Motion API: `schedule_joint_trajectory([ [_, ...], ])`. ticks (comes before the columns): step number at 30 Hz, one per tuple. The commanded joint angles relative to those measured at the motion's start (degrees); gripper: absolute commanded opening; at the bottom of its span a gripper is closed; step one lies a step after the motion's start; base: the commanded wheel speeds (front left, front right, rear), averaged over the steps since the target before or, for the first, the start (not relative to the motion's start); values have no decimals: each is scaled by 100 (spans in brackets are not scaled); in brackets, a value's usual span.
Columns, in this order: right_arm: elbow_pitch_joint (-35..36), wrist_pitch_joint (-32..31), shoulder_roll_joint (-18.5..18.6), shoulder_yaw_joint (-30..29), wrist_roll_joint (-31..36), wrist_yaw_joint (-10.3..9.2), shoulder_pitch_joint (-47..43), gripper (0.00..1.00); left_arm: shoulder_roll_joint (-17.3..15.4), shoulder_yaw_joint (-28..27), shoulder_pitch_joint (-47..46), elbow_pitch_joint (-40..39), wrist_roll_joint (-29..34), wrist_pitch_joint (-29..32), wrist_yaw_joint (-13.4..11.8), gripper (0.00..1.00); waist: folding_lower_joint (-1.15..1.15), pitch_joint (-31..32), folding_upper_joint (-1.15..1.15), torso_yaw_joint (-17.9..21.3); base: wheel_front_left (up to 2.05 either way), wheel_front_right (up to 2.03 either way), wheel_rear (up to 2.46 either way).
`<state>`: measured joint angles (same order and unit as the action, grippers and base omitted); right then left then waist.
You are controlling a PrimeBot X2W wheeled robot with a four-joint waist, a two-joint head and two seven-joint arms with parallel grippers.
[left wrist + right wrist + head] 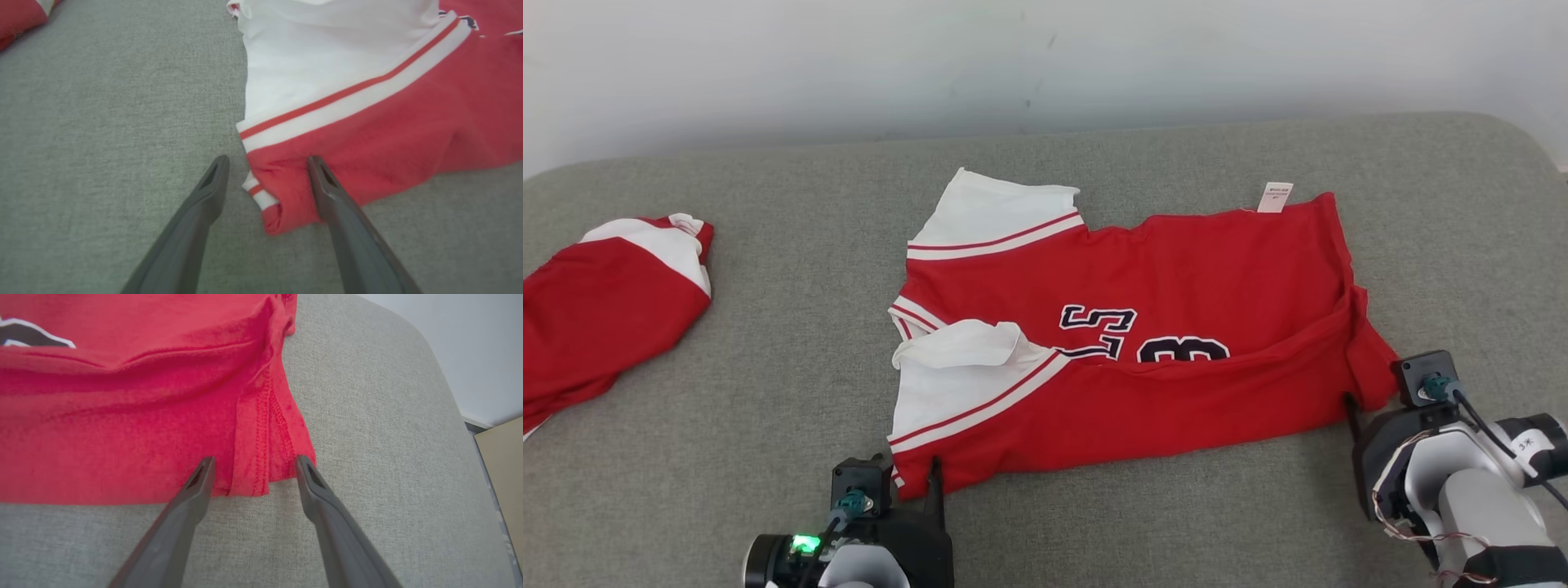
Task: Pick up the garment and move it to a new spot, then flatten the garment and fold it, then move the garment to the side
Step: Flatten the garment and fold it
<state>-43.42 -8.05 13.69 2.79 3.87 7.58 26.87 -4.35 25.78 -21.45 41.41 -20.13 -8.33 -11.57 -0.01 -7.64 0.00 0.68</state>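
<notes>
The red jersey [1176,392] carries one large dark-blue digit and, to its left, smaller characters, all outlined in white. A fold of cloth hides part of them; the one on the right looks like a 3, the others like the letters S and L, not certain. A white tag [1275,196] at the jersey's far edge bears print too small to read. A white sticker [1525,445] on the right arm [1462,490] has a handwritten mark beginning with 3.

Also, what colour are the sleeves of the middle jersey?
White, with a thin red stripe near the seam; the left wrist view shows the near sleeve best.
</notes>
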Motion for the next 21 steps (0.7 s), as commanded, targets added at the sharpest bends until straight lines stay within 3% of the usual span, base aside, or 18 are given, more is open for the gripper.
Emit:
schedule_joint_trajectory([
  [1,-111,10,66,-41,79,-18,84,100,2,26,9,117,-30,49,1,100,1,-38,0,-14,0,0,0],
  [9,-397,106,122,-79,209,-18,283,100,25,86,-76,186,-74,36,0,100,1,-146,0,-85,0,0,0],
  [21,-841,131,14,-693,-21,-17,514,100,-12,172,-133,241,-118,9,10,100,1,-284,0,-145,0,0,0],
])
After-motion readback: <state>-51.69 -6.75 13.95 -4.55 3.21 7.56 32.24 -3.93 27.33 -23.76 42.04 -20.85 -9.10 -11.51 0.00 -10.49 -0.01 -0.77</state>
